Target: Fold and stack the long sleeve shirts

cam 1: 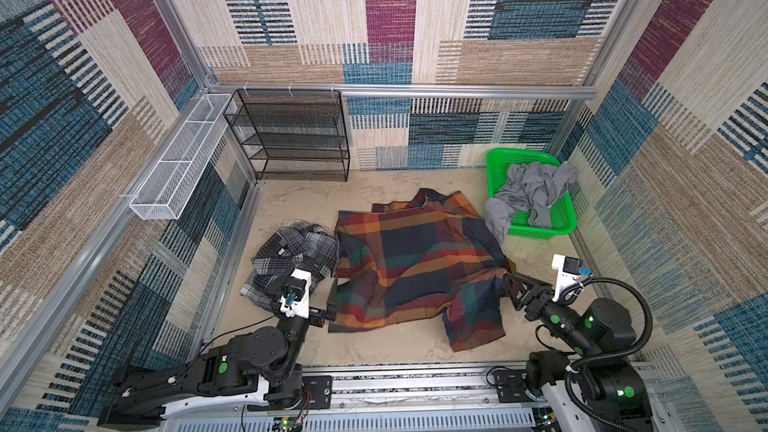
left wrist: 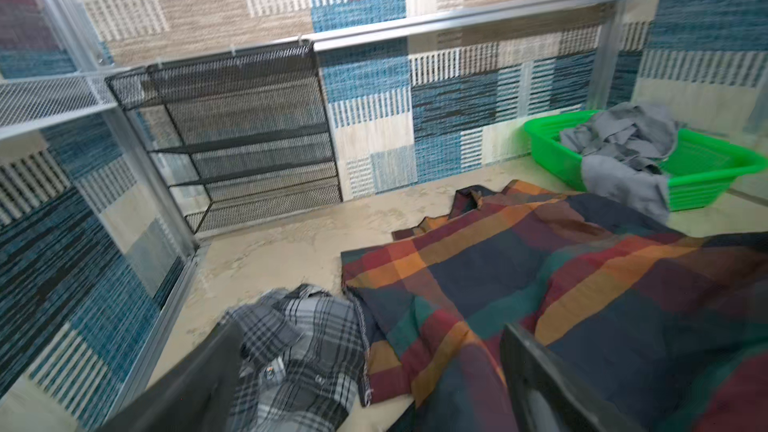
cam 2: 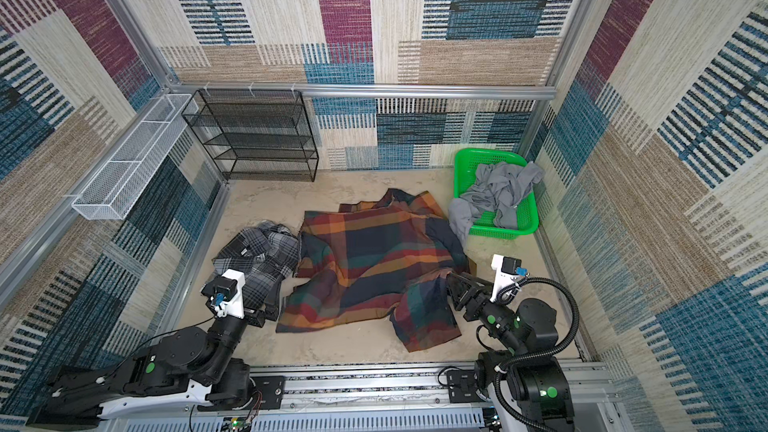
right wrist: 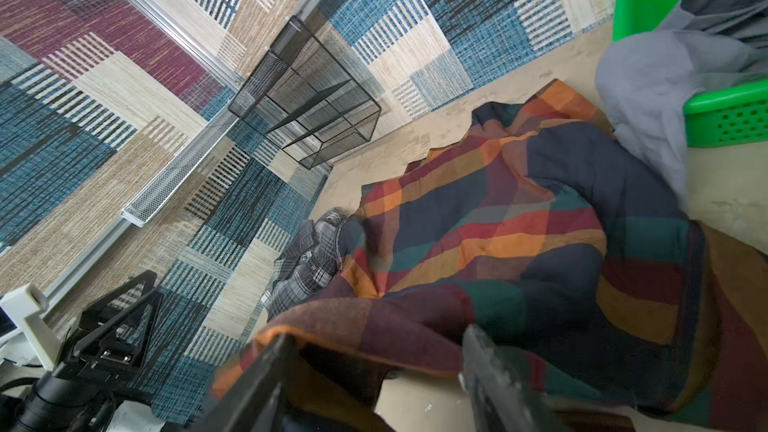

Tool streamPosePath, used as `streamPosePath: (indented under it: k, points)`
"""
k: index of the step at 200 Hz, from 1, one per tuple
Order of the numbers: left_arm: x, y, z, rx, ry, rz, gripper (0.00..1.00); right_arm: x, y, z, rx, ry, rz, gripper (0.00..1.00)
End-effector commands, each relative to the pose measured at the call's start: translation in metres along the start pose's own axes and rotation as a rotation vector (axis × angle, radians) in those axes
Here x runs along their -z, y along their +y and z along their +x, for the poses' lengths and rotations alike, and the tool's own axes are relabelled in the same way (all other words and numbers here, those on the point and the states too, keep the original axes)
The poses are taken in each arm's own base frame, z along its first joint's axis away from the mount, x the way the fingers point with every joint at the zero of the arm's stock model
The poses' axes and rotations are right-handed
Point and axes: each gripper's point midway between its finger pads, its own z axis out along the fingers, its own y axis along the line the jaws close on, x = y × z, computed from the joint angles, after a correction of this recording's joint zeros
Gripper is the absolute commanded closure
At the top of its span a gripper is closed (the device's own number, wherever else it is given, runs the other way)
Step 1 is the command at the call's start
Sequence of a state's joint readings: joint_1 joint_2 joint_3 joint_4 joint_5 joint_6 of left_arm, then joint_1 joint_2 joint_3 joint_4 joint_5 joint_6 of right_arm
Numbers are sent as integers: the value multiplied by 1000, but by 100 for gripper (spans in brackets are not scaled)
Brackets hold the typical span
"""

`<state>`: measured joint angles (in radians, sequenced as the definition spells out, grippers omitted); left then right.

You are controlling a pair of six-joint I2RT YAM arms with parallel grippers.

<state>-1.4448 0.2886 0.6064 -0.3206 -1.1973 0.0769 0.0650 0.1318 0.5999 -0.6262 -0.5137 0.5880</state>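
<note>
Two long sleeve shirts lie on the beige floor in both top views. The large navy, orange, red and green plaid shirt (cam 1: pixel 415 259) (cam 2: pixel 374 259) is spread roughly flat with a rumpled sleeve at its near right. A smaller grey-black-white plaid shirt (cam 1: pixel 299 247) (cam 2: pixel 257 251) lies crumpled to its left. My left gripper (cam 1: pixel 309 280) (left wrist: pixel 365 367) is open, high over the seam between the two shirts, holding nothing. My right gripper (cam 1: pixel 510 284) (right wrist: pixel 374 347) is open at the large shirt's raised sleeve edge; that fold drapes across its fingertips.
A green basket (cam 1: pixel 540 232) with grey cloth (cam 1: pixel 532 189) spilling over its rim stands at the back right. A black mesh rack (cam 1: pixel 291 135) stands against the back wall, and a white mesh basket (cam 1: pixel 183 160) hangs on the left wall. Aluminium frame rails border the floor.
</note>
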Motion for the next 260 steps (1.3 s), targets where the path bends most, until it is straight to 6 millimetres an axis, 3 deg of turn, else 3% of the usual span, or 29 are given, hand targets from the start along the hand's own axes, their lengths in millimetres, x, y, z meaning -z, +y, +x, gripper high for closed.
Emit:
streamPosePath:
  k: [1,15,32,45,66,94,119,133,184,210,260]
  points:
    - [-1,-6,-11,-53,39,34,1,6,17,-13,41,-7,-24,27]
    - [-2,-2,-28,-48,28,5,1,10,23,-16,38,23,-7,13]
    - [-5,-3,-39,-39,2,-19,1,24,21,-23,34,19,83,8]
    - [-10,-5,-32,-61,10,-54,1,38,26,-35,51,-31,121,6]
    - [-25,-11,1,-38,141,-54,1,39,32,-42,59,-28,121,8]
    - [-59,-15,61,38,430,-47,2,2,33,-22,-8,117,-6,16]
    - [-90,8,104,179,632,-141,1,-16,30,-33,20,99,-31,17]
    - [-105,22,126,283,709,-202,1,-27,30,-29,3,129,-77,17]
    - [-131,80,176,511,799,-465,4,-44,8,-3,-35,172,-104,18]
    - [-140,89,212,579,893,-525,6,-49,-1,7,-44,183,-104,18]
    - [-147,113,257,706,990,-672,5,-54,-9,9,-25,179,-90,18]
